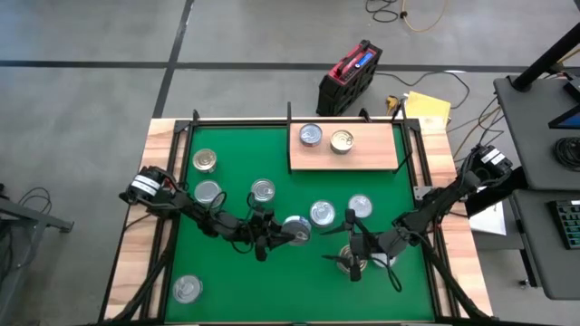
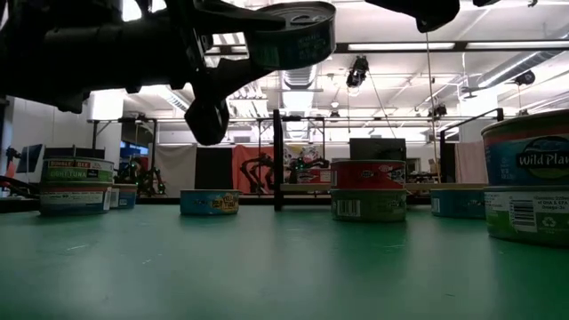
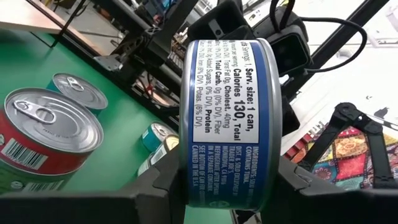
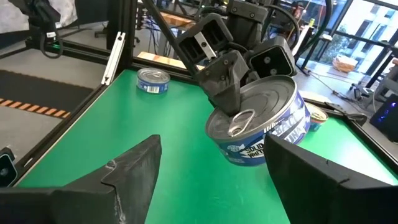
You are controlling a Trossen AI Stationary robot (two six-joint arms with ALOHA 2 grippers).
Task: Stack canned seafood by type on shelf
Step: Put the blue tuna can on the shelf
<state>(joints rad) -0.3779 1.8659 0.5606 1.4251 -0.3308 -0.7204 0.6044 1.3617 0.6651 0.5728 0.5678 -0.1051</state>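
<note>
A short round blue-sided tin with a silvery lid (image 3: 230, 124) is hanging above the green mat's (image 1: 236, 154) middle, pinched in the left gripper (image 1: 292, 234). The left wrist view is showing its label: "Calories 130". The right gripper (image 1: 349, 263) is spreading empty just right of the tin.
</note>
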